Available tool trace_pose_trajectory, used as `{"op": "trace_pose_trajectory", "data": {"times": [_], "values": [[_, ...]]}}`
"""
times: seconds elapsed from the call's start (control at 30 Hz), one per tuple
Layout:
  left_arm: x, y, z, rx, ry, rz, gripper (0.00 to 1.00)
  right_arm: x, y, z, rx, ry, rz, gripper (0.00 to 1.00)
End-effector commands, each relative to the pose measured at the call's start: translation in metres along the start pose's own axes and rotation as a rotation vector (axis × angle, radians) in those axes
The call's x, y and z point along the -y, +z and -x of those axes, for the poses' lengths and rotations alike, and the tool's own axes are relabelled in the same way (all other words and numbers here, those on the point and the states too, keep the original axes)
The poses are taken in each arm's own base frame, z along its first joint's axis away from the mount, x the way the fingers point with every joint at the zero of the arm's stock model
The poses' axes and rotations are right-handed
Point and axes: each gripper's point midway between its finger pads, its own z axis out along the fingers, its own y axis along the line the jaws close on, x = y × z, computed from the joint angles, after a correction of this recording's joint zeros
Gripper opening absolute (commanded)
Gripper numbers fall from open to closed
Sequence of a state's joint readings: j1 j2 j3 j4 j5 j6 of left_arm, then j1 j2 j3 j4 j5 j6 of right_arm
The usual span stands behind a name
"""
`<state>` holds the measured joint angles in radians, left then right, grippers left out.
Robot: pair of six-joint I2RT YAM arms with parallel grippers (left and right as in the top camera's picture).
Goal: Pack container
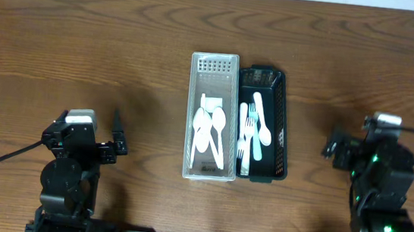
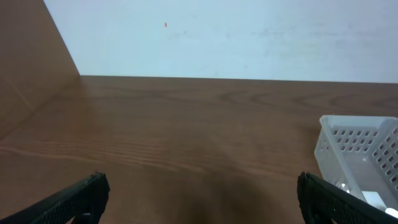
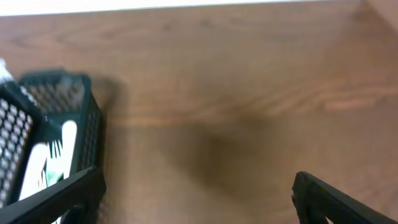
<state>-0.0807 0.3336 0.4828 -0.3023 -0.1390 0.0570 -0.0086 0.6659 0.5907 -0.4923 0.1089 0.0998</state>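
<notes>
- We see a brown wooden table (image 1: 85,36) filling the overhead view.
- The left arm (image 1: 69,167) sits by the near-left corner, and the right arm (image 1: 383,186) by the near-right corner. Both are well apart from the baskets.
- A white basket (image 1: 216,64) lies at the middle of the tabletop, its long sides running from the near edge toward the far edge.
- A black basket (image 1: 263,74) lies just beside it on the right, touching or nearly touching along the long side. It is a little shorter than the white one.
- The left gripper (image 2: 202,196) is spread wide and holds nothing. Its fingers (image 2: 81,196) stand at the two lower corners of the left wrist view, with bare wood between them.
- The right gripper (image 3: 196,190) is likewise spread wide with nothing in it, and the black basket lies off to its left.
- White spoons (image 1: 207,127) lie in the white basket.
- Pale forks (image 1: 246,139) and one white spoon (image 1: 261,121) lie in the black basket.
</notes>
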Motion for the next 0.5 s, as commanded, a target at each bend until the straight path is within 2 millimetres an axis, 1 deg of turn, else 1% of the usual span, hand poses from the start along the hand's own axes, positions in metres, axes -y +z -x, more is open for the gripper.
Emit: {"op": "trace_pose_trajectory", "data": {"times": [0.0,0.1,0.27,0.33,0.47], "values": [[-0.002,-0.001,0.004,0.011,0.008,0.009,0.98,0.001,0.001,-0.025,-0.049,0.019,-0.004,0.99],[-0.001,0.0,0.003,0.004,0.01,0.009,0.98,0.004,0.002,-0.053,-0.155,0.007,-0.017,0.99],[-0.001,0.0,0.003,0.004,0.01,0.009,0.98,0.009,-0.006,-0.089,-0.308,-0.011,-0.035,0.99],[-0.001,0.0,0.003,0.004,0.01,0.009,0.98,0.01,-0.01,-0.099,-0.349,-0.016,-0.04,0.99],[-0.001,0.0,0.003,0.004,0.01,0.009,0.98,0.012,-0.014,-0.11,-0.397,-0.022,-0.046,0.99]]}}
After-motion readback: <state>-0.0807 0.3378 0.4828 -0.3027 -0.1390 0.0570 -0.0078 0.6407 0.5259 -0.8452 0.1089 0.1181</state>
